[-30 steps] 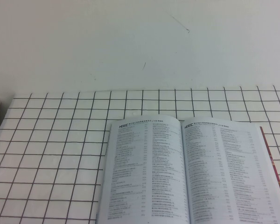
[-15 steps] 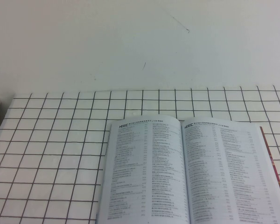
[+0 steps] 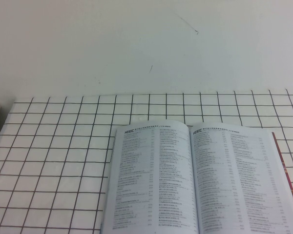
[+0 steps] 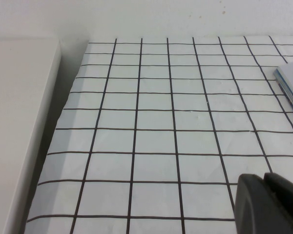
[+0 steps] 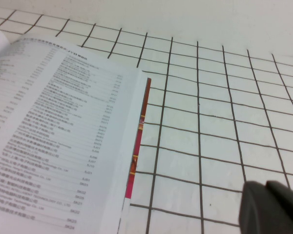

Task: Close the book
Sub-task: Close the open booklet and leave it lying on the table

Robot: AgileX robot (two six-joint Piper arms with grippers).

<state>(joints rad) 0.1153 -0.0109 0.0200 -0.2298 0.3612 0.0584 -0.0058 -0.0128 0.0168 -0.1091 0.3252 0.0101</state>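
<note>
Nearest, and caught only by the wrist cameras, not the high one: a dark grey corner of the left end effector, hanging above bare checked cloth well to the left of the book. Cannot tell how far open, nor whether anything is held. Likewise a dark grey corner of the right end effector, poised over the cloth just right of the book's right edge and apart from it. Same there: opening cannot be told.

Next out, on the table under its white cloth ruled in a black grid: the thick open book of white pages printed in dense columns. Lies flat toward the table's right side, both pages face up, spine running away from the robot, near end cut off by the high view's lower edge. Peeking from under the right page, a narrow red-and-pink strip of cover, clearest from the right wrist. From the left wrist, merely one corner of the stacked page edges.

Along the cloth's left border, a pale cream flat board, broad from the left wrist, a mere sliver from above.

Farthest back, a plain white backdrop with a few faint dark marks.
</note>
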